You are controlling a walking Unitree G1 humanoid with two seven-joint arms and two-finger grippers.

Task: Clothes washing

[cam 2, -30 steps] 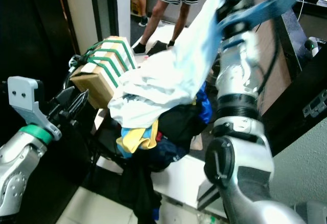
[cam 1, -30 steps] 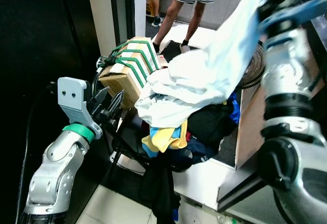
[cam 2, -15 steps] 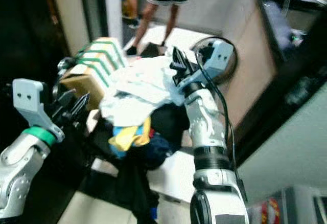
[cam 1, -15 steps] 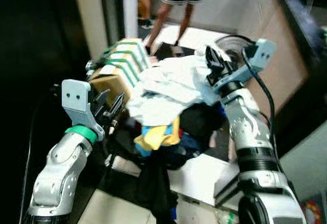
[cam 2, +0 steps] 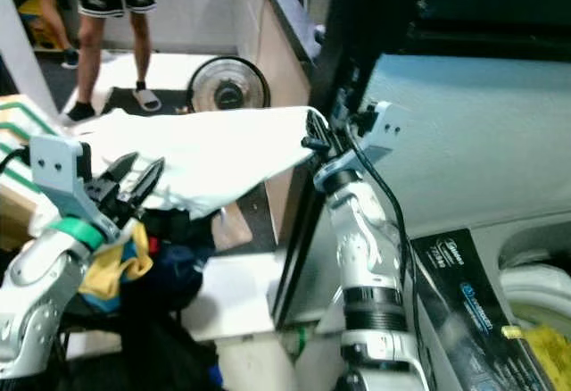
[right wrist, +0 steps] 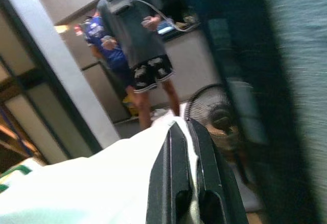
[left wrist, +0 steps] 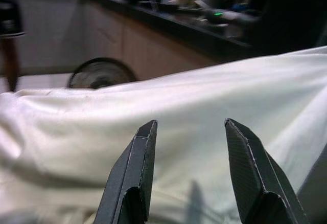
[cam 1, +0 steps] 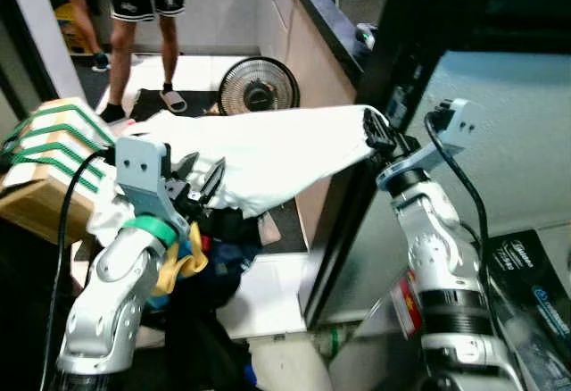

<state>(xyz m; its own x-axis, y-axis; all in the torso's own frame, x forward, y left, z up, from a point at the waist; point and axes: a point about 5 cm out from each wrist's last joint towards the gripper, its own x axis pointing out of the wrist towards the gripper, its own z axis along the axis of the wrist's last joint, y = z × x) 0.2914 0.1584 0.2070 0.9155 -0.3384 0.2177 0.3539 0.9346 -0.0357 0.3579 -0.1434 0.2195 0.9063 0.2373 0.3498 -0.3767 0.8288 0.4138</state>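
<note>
A big white garment (cam 1: 285,150) stretches almost level across the room, from the heap of dark and yellow clothes (cam 1: 192,262) on the left over to the dark doorframe on the right. The right gripper (cam 1: 375,132) has its two fingers pinched tight on the cloth's far edge, holding it up. The left gripper (cam 1: 203,177) sits just beside the sheet's near side, fingers spread apart and gripping nothing. A person in black shorts (cam 1: 147,16) stands well back, near a floor fan (cam 1: 257,87).
</note>
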